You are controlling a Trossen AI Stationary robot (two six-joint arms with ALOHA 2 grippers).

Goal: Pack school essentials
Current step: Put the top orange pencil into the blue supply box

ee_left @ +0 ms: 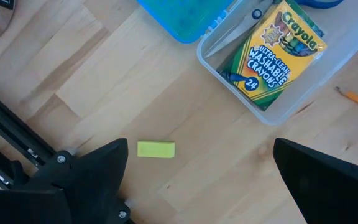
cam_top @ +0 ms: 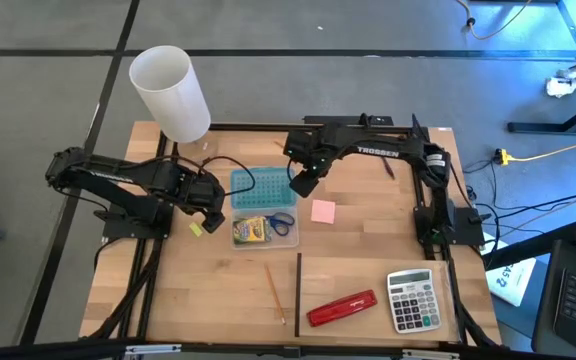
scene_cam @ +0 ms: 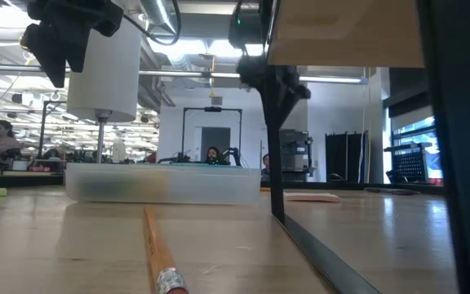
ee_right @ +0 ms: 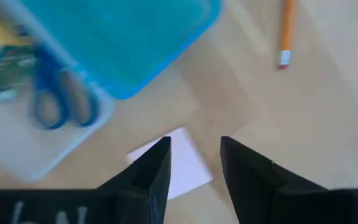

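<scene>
The school things go in the clear plastic box at table centre. The crayon box and scissors lie inside.

The left gripper, fingers wide apart, hangs over the small yellow eraser, at nine o'clock from the box. It is tiny, so it could slip.

The right gripper, fingers a little apart, hangs over the flat pink pad, at three o'clock.
</scene>
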